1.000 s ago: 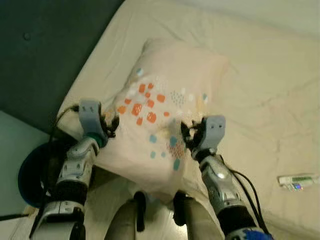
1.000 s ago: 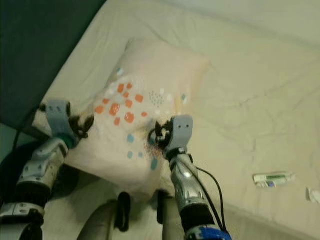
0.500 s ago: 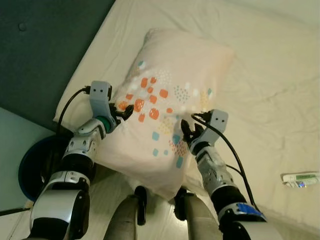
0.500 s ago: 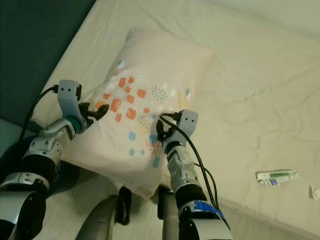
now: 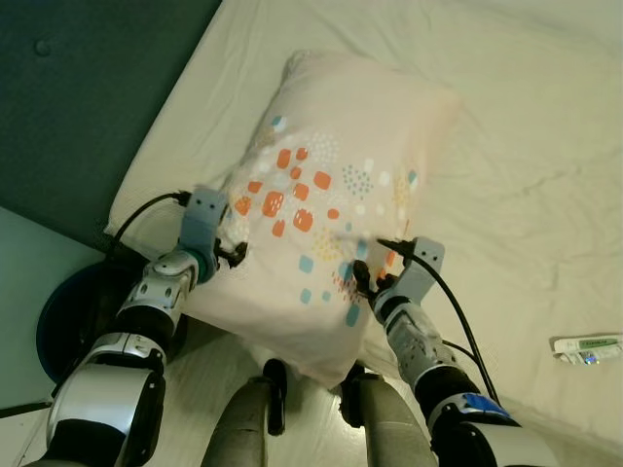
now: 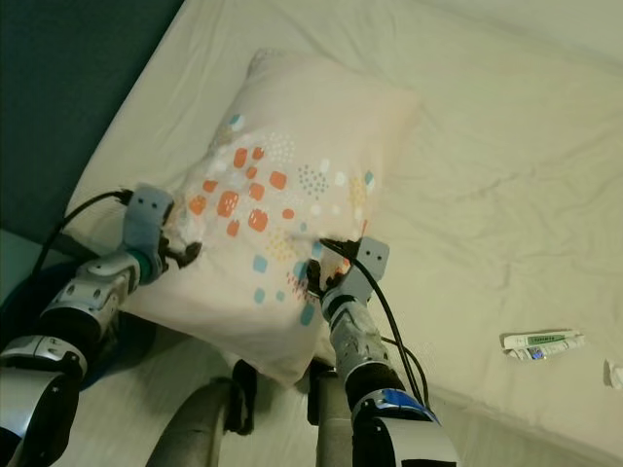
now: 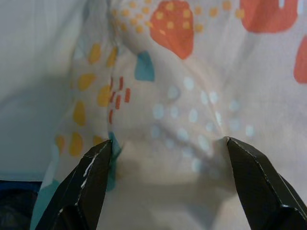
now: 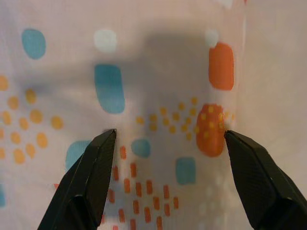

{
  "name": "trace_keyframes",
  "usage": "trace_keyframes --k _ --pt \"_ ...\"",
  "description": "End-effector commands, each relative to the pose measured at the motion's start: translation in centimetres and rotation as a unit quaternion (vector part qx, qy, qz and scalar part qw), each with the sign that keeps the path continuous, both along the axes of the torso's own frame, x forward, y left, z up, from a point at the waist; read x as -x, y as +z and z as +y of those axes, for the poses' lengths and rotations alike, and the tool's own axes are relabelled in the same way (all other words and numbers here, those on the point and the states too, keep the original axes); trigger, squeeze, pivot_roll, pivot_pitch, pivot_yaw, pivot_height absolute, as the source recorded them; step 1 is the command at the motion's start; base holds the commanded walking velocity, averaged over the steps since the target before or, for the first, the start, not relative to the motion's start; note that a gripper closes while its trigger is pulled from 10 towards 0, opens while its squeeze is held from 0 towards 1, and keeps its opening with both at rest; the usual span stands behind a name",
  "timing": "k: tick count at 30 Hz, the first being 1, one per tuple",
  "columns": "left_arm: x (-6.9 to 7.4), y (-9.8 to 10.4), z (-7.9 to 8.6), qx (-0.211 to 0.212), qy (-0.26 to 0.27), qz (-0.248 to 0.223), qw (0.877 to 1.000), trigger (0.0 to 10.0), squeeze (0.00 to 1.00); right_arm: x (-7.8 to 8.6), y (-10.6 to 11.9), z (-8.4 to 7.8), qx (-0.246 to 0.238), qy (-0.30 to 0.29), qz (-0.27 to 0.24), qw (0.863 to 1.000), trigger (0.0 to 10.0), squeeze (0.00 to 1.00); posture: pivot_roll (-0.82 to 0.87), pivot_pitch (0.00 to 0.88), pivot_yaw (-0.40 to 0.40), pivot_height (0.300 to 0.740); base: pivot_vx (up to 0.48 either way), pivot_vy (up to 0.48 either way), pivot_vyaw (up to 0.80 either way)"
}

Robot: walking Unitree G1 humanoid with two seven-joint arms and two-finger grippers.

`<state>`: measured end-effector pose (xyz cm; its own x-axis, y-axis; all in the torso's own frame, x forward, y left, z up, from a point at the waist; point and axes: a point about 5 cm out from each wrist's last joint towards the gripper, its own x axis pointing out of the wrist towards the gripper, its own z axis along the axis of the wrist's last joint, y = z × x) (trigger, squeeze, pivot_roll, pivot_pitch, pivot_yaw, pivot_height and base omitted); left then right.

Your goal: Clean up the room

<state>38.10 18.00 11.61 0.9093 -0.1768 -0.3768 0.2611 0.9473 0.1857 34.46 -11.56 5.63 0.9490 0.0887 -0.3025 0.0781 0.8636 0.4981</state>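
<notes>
The left hand [image 5: 232,255] pressed spread fingers into the pillow [image 5: 331,204] at its near-left edge; the right hand [image 5: 368,279], also spread, pushed its near-right edge. The pillow lay between them on the bed [image 5: 526,146], long axis running away.

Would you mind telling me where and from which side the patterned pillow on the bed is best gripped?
Probably by its two long side edges, one hand per side. The pillow is soft, wide and lies flat on the bed, so a single pinch would likely let it sag. The left hand and right hand sit at opposite edges near the robot's end, fingers open against the fabric.
</notes>
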Motion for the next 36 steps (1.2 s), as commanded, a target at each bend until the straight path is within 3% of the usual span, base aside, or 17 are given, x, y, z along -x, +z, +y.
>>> trace_keyframes --k 1,3,8,12,13,14,15,16,17,19,20,22,25,26,36 --pt "1.2 -2.4 0.5 -0.005 0.004 0.045 0.999 10.0 0.0 0.9 -1.5 0.5 -0.035 0.01 0.032 0.999 10.0 0.0 0.02 0.45 0.078 0.74 0.0 0.0 0.0" --pt "1.4 -2.7 0.3 0.004 0.008 0.04 0.999 10.0 0.0 0.8 -1.2 1.8 -0.083 0.059 0.027 0.995 10.0 0.0 0.04 0.447 0.076 0.74 0.0 0.0 0.0" --pt "1.5 -2.9 0.1 0.013 0.003 0.04 0.999 10.0 0.0 0.9 -1.4 2.4 -0.096 0.081 0.044 0.991 10.0 0.0 0.04 0.445 0.073 0.74 0.0 0.0 0.0" --pt "1.9 -3.4 -0.1 0.054 -0.005 0.058 0.997 10.0 0.0 1.3 -1.9 3.0 -0.095 0.108 0.065 0.988 10.0 0.0 0.05 0.441 0.066 0.74 0.0 0.0 0.0" --pt "2.2 -3.7 -0.3 0.076 -0.012 0.072 0.994 10.0 0.0 1.6 -2.4 3.0 -0.09 0.113 0.082 0.986 8.9 0.0 0.05 0.439 0.064 0.74 0.0 0.0 0.0" --pt "2.2 -3.7 -0.3 0.076 -0.012 0.072 0.994 10.0 0.0 1.6 -2.4 3.0 -0.09 0.113 0.082 0.986 8.9 0.0 0.05 0.439 0.064 0.74 0.0 0.0 0.0" --pt "2.3 -3.9 -0.3 0.075 -0.014 0.077 0.994 10.0 0.0 1.8 -2.7 2.9 -0.087 0.111 0.091 0.986 3.4 0.0 0.06 0.438 0.063 0.74 0.0 0.0 0.0" --pt "2.4 -4.0 -0.3 0.073 -0.014 0.079 0.994 10.0 0.0 2.0 -2.9 2.9 -0.085 0.109 0.099 0.985 2.6 0.0 0.06 0.438 0.063 0.74 0.0 0.0 0.0" --pt "2.5 -4.2 -0.3 0.066 -0.017 0.084 0.994 10.0 0.0 2.1 -3.1 2.7 -0.083 0.108 0.104 0.985 0.0 0.0 0.06 0.436 0.061 0.74 0.0 0.0 0.0" --pt "2.6 -4.4 -0.3 0.058 -0.02 0.086 0.994 9.8 0.0 2.2 -3.3 2.6 -0.086 0.105 0.107 0.985 0.0 0.0 0.06 0.436 0.061 0.74 0.0 0.0 0.0" --pt "2.7 -4.5 -0.4 0.054 -0.021 0.087 0.995 9.3 0.0 2.2 -3.3 2.6 -0.088 0.105 0.108 0.985 0.0 0.0 0.06 0.436 0.061 0.74 0.0 0.0 0.0" --pt "2.8 -4.8 -0.4 0.039 -0.017 0.087 0.995 0.6 0.0 2.1 -3.2 2.5 -0.092 0.101 0.105 0.985 0.0 0.0 0.06 0.436 0.062 0.74 0.0 0.0 0.0" --pt "2.8 -4.8 -0.4 0.032 -0.014 0.087 0.996 0.6 0.0 2.0 -3.1 2.4 -0.093 0.1 0.103 0.985 0.0 0.0 0.06 0.436 0.062 0.74 0.0 0.0 0.0" --pt "2.8 -4.9 -0.4 0.016 -0.014 0.083 0.996 0.0 0.0 1.8 -2.9 2.3 -0.096 0.096 0.099 0.986 0.0 0.0 0.06 0.436 0.062 0.74 0.0 0.0 0.0" --pt "2.7 -4.7 -0.7 -0.019 -0.025 0.065 0.997 0.0 0.0 1.3 -2.3 1.8 -0.106 0.085 0.084 0.987 0.0 0.0 0.05 0.434 0.065 0.74 0.0 0.0 0.0"
